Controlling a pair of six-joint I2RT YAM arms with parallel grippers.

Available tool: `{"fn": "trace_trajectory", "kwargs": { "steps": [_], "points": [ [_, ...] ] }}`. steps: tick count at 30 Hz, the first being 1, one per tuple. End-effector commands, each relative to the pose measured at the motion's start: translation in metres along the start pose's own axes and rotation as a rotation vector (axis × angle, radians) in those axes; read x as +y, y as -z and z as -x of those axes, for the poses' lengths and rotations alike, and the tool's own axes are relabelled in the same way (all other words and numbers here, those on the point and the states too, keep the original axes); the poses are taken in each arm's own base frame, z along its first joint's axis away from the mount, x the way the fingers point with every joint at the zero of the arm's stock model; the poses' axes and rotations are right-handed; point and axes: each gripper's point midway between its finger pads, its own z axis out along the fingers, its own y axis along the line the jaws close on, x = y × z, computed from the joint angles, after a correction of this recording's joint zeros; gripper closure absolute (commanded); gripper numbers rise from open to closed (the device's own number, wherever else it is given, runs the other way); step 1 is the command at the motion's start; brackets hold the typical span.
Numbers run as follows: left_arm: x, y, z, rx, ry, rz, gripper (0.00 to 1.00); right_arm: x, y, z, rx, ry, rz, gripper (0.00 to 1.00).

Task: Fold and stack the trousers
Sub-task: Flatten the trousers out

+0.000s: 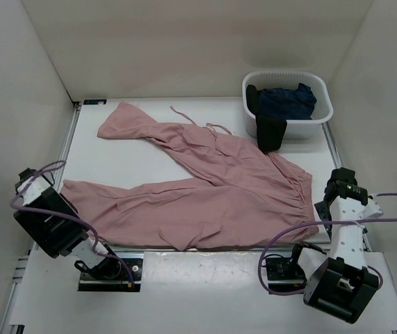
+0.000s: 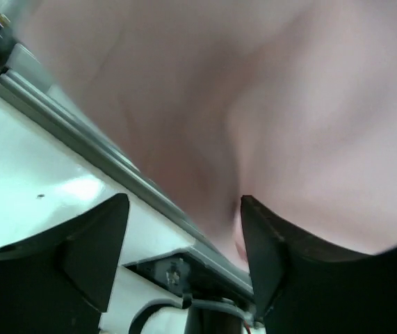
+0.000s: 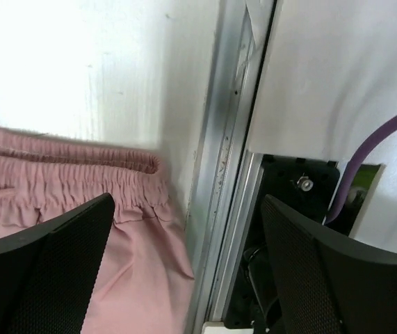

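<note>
The dusty-pink trousers [image 1: 212, 188] lie spread flat on the white table, waistband at the right and both legs running left. One leg reaches the far left corner and the other lies along the near edge. My left gripper [image 1: 35, 182] sits just off the near leg's hem, open, and the left wrist view shows blurred pink cloth [image 2: 268, 104] above its empty gripper [image 2: 184, 209]. My right gripper [image 1: 337, 182] hovers beside the gathered waistband [image 3: 66, 174]. In the right wrist view that gripper [image 3: 188, 209] is open over the table's rail, holding nothing.
A white bin [image 1: 318, 117] stands at the back right with a dark navy garment [image 1: 281, 101] in it, and a black garment hangs over its front rim. Metal rails [image 3: 215, 188] edge the table. White walls enclose the left, back and right.
</note>
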Motion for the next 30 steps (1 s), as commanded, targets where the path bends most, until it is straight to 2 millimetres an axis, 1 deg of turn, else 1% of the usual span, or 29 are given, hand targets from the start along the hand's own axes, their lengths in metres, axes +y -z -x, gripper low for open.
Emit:
{"fn": "trace_trajectory", "kwargs": {
  "steps": [1,2,3,4,5,6,7,8,9,10,11,12,13,14,15,16,17,18,19,20,21,22,24,25,26,27,28,29,30],
  "points": [
    [-0.003,0.059,0.047,-0.183,0.024,-0.079,0.23,0.006,0.021,0.036,-0.122,-0.009,0.043,0.09],
    [-0.02,0.1,0.073,-0.295,-0.011,-0.166,0.15,0.033,0.032,0.049,-0.154,0.01,0.167,0.09],
    [-0.033,0.12,0.088,-0.357,-0.04,-0.211,0.11,0.049,0.039,0.05,-0.147,0.063,0.241,0.11],
    [-0.047,0.139,0.097,-0.404,-0.08,-0.251,0.06,0.067,0.049,0.046,-0.152,0.16,0.318,0.12],
    [-0.081,0.159,0.111,-0.446,-0.176,-0.296,0.04,0.083,0.053,0.045,-0.145,0.205,0.359,0.12],
    [-0.098,0.161,0.117,-0.447,-0.227,-0.296,0.04,0.103,0.068,0.05,-0.163,0.226,0.436,0.12],
    [-0.116,0.161,0.125,-0.448,-0.273,-0.287,0.04,0.114,0.074,0.047,-0.163,0.269,0.471,0.12],
    [-0.143,0.16,0.128,-0.444,-0.351,-0.265,0.03,0.124,0.07,0.046,-0.149,0.313,0.477,0.12],
    [-0.168,0.153,0.15,-0.429,-0.386,-0.259,0.03,0.139,0.076,0.049,-0.154,0.313,0.527,0.12],
    [-0.187,0.151,0.16,-0.43,-0.414,-0.266,0.02,0.148,0.074,0.047,-0.139,0.333,0.546,0.12],
    [-0.218,0.131,0.165,-0.385,-0.469,-0.264,0.01,0.163,0.072,0.039,-0.092,0.381,0.58,0.12],
    [-0.236,0.153,0.19,-0.466,-0.472,-0.272,0.01,0.174,0.076,0.042,-0.084,0.382,0.603,0.12],
    [-0.252,0.155,0.203,-0.497,-0.482,-0.264,0.0,0.185,0.066,0.038,-0.045,0.4,0.59,0.11],
    [-0.267,0.156,0.212,-0.519,-0.493,-0.261,0.0,0.191,0.064,0.035,-0.023,0.419,0.593,0.11],
    [-0.294,0.155,0.225,-0.549,-0.516,-0.257,0.0,0.2,0.063,0.036,-0.017,0.42,0.605,0.11],
    [-0.307,0.155,0.232,-0.574,-0.522,-0.259,0.0,0.207,0.053,0.034,0.001,0.429,0.585,0.11],
    [-0.319,0.151,0.235,-0.588,-0.531,-0.25,0.0,0.213,0.05,0.035,0.004,0.43,0.582,0.11],
    [-0.337,0.14,0.241,-0.624,-0.537,-0.221,0.0,0.218,0.048,0.038,0.01,0.423,0.587,0.11],
    [-0.343,0.13,0.242,-0.633,-0.538,-0.193,0.0,0.225,0.037,0.032,0.042,0.435,0.573,0.11],
    [-0.343,0.122,0.247,-0.649,-0.526,-0.17,0.0,0.228,0.033,0.031,0.053,0.44,0.562,0.11],
    [-0.349,0.107,0.247,-0.649,-0.531,-0.135,0.0,0.232,0.03,0.029,0.071,0.446,0.561,0.11],
    [-0.352,0.105,0.252,-0.66,-0.525,-0.13,0.0,0.235,0.021,0.025,0.092,0.454,0.54,0.11],
    [-0.356,0.098,0.254,-0.654,-0.527,-0.127,0.0,0.238,0.016,0.024,0.104,0.45,0.528,0.11],
    [-0.359,0.094,0.254,-0.651,-0.53,-0.136,0.0,0.241,0.01,0.023,0.107,0.441,0.514,0.11],
    [-0.36,0.083,0.25,-0.631,-0.538,-0.128,0.0,0.241,0.006,0.021,0.114,0.444,0.506,0.11],
    [-0.361,0.082,0.251,-0.635,-0.537,-0.129,0.0,0.24,-0.001,0.019,0.121,0.438,0.481,0.11],
    [-0.364,0.071,0.249,-0.622,-0.544,-0.133,0.0,0.24,-0.004,0.017,0.13,0.431,0.472,0.11],
    [-0.364,0.058,0.245,-0.596,-0.553,-0.123,0.17,0.241,-0.008,0.018,0.124,0.43,0.463,0.16],
    [-0.364,0.058,0.245,-0.595,-0.554,-0.123,0.32,0.244,-0.011,0.017,0.129,0.433,0.457,0.2]
  ]
}}
